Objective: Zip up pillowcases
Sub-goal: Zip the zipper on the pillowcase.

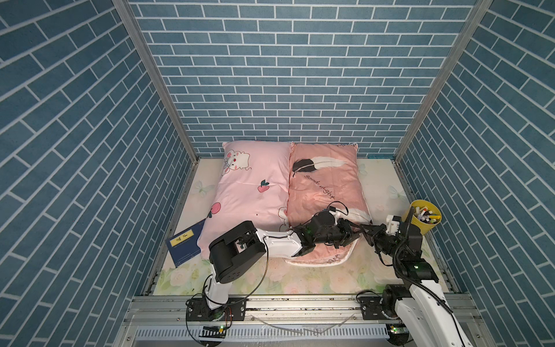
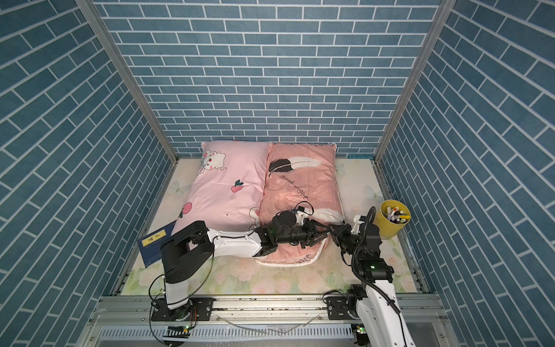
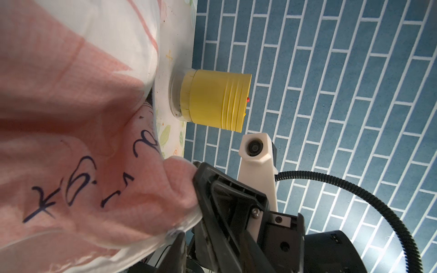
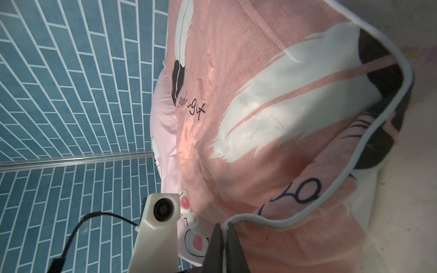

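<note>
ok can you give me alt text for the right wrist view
The right gripper, jaws shut, pinches the white-piped edge of the salmon-pink feather pillowcase, which fills most of the frame. Behind it lie the light pink bunny pillowcase, the left arm's white camera housing and a blue brick wall.

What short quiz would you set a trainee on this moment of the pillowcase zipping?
1. True or false: the yellow cup stands on the bunny pillowcase.
2. The left gripper and right gripper meet at the near end of: A) the bunny pillowcase B) the feather pillowcase C) neither.
3. What lies on the table at the bunny pillowcase's near left corner?

Key:
1. False; it stands on the table, to the right of the feather pillowcase.
2. B.
3. A dark blue book.
</note>
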